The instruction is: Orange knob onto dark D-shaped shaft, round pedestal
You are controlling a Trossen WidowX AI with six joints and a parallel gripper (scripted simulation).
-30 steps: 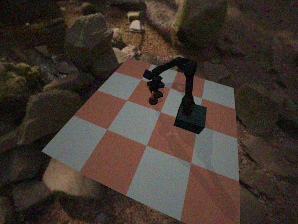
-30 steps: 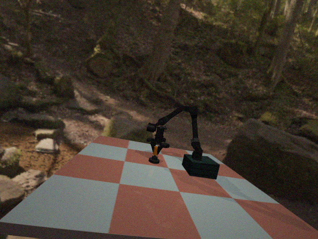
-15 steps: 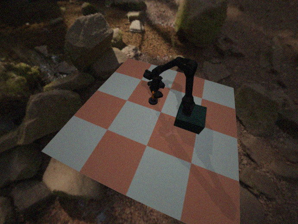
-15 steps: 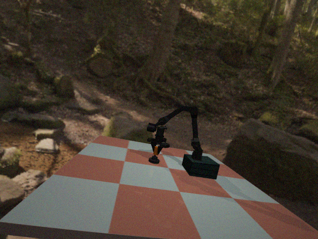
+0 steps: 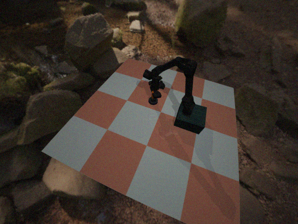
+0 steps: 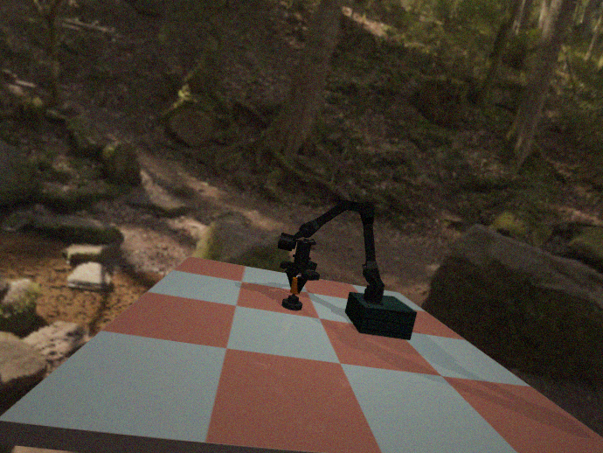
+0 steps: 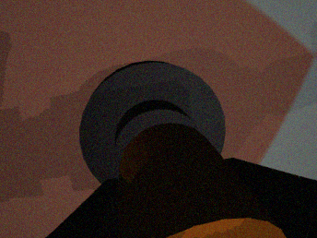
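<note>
With its jaws closed on the orange cylindrical knob (image 5: 152, 94) (image 6: 294, 285) (image 7: 134, 161), the gripper (image 5: 156, 94) (image 6: 298, 287) should twist gently under light downward pressure over the round dark pedestal (image 5: 153, 101) (image 6: 292, 304) (image 7: 99, 124).

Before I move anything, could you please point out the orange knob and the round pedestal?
orange knob (image 6: 294, 284): exterior view, its side.
round pedestal (image 7: 99, 134) (image 6: 292, 305): wrist and exterior views, its broad base.

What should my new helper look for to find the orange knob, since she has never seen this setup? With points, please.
On the red-and-pale-blue checkered table (image 5: 129, 166) (image 6: 287, 390), find the black arm on its dark green block. Its pincer (image 5: 154, 93) (image 6: 295, 285) (image 7: 172, 180) grips the orange knob (image 5: 152, 94) (image 6: 294, 284) (image 7: 230, 229) above the dark round pedestal (image 5: 153, 101) (image 6: 292, 305) (image 7: 152, 83); its orange colour sets it apart from both.
</note>
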